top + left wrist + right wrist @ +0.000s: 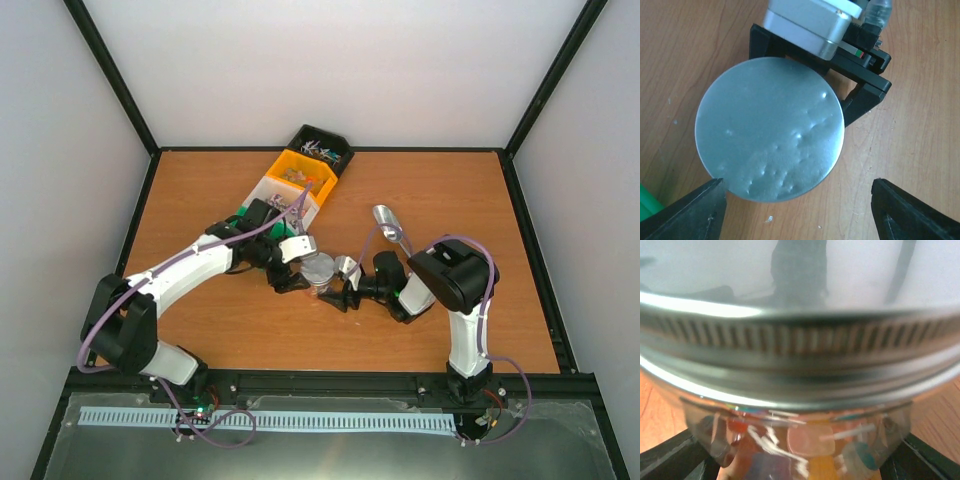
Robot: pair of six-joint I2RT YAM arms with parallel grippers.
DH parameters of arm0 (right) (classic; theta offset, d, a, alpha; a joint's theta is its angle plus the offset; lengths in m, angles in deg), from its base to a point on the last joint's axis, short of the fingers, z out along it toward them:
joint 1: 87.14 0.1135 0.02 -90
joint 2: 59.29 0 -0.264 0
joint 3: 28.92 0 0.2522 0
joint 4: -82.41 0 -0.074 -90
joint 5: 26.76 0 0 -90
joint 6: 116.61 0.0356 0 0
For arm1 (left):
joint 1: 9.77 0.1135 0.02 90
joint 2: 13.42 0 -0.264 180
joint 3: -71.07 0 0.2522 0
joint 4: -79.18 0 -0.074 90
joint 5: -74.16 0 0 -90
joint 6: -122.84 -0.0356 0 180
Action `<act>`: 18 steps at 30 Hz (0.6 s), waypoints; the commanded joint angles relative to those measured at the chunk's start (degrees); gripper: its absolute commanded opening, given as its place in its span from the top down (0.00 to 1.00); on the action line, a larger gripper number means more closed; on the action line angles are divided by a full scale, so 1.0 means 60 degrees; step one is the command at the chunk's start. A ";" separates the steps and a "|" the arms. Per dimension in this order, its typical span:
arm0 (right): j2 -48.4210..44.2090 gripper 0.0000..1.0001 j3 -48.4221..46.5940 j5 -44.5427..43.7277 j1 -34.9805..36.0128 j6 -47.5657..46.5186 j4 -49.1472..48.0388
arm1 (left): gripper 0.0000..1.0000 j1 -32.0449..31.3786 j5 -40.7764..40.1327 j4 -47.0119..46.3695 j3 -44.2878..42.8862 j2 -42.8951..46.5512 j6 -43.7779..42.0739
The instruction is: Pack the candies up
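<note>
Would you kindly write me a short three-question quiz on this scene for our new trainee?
1. Fill in: the left gripper, above the lid, is ____.
2. True or false: the jar holding candies lacks its lid.
3. Which clasps the jar? A left gripper; B right gripper; C neither.
Key: 1 open; 2 false; 3 B.

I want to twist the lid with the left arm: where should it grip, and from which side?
Grip the silver lid by its ribbed rim, from straight above: it faces up, round, under the open left gripper. The right gripper holds the jar below.
</note>
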 commanded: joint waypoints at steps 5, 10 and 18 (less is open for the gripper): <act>-0.0053 0.28 0.0193 0.0151 0.0184 -0.0037 -0.0329 | 0.27 -0.1005 -0.0867 -0.1041 0.0172 0.0358 -0.0487; -0.0038 0.24 0.0196 0.0051 0.0224 0.0035 -0.0328 | 0.40 -0.1858 -0.1855 -0.1264 0.0188 0.0106 -0.0790; -0.0008 0.00 -0.0301 -0.0152 0.0317 0.0102 0.0350 | 0.39 -0.1502 -0.1768 -0.1062 -0.0393 0.0279 -0.0184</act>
